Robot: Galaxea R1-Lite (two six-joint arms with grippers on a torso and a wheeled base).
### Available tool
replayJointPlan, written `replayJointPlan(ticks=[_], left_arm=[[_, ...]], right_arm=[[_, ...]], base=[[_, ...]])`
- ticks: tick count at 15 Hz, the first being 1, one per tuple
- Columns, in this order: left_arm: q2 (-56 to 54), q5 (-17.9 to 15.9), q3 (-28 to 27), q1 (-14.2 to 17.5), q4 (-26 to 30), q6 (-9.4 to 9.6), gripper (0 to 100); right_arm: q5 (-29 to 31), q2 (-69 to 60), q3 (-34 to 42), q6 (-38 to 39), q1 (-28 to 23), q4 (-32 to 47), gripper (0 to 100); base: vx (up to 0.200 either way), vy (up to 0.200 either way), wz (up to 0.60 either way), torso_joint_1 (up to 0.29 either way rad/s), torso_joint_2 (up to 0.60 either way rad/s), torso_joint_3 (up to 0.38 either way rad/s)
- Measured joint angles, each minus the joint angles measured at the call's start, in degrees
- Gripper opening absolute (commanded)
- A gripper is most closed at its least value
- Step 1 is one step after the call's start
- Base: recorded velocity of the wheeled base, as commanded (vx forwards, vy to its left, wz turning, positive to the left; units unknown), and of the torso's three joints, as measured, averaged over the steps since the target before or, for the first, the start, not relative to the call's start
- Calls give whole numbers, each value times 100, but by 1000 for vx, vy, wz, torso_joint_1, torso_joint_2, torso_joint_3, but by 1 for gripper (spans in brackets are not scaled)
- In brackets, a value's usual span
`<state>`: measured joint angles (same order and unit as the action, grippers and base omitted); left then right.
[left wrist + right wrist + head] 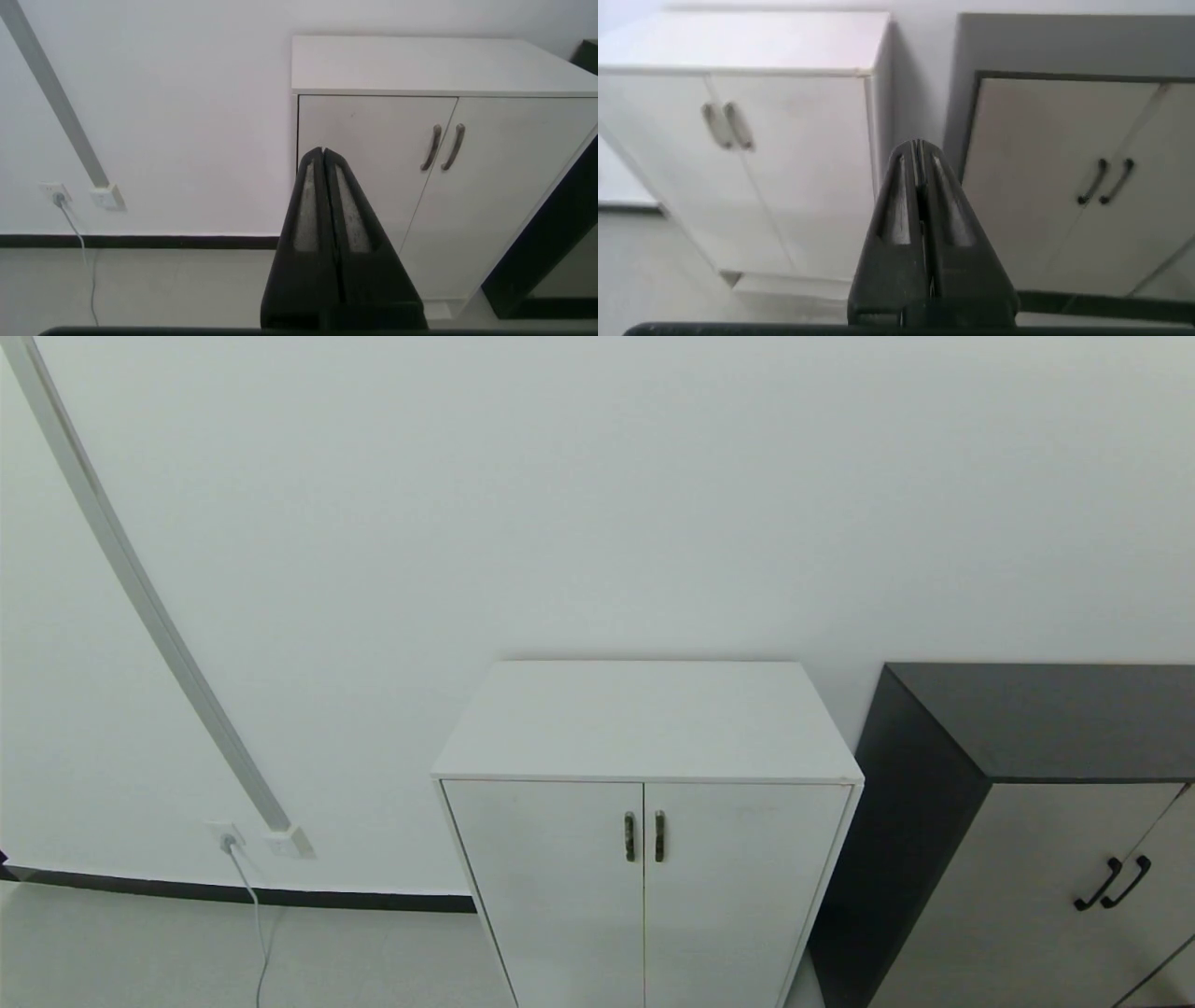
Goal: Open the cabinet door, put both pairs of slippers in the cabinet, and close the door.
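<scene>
A white two-door cabinet (644,887) stands against the wall with both doors closed, its two dark handles (644,836) side by side at the middle seam. In the left wrist view the cabinet (439,159) is ahead of my left gripper (323,154), which is shut with nothing in it and well short of the doors. In the right wrist view my right gripper (918,147) is also shut and empty, aimed between the white cabinet (757,140) and the dark one.
A black cabinet with pale doors and black handles (1111,883) stands right beside the white one. A wall socket with a plugged-in cable (227,840) and a slanted cable duct (140,588) are on the wall at left. Bare floor (187,952) lies left of the cabinet.
</scene>
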<state>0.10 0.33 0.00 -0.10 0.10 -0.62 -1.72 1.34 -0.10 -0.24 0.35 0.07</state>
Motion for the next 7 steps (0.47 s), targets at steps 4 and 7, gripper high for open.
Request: replayJointPlan(ticks=[4,7], left_arm=[[0,-1,0,2,0,2,0],[0,-1,0,2,0,2,0]], right_arm=[[172,-112,2,432,-24,-15,0],[172,-127,2,405,-28,-15,0]], base=[[0,0,0,0,0,0],[0,0,0,0,0,0]])
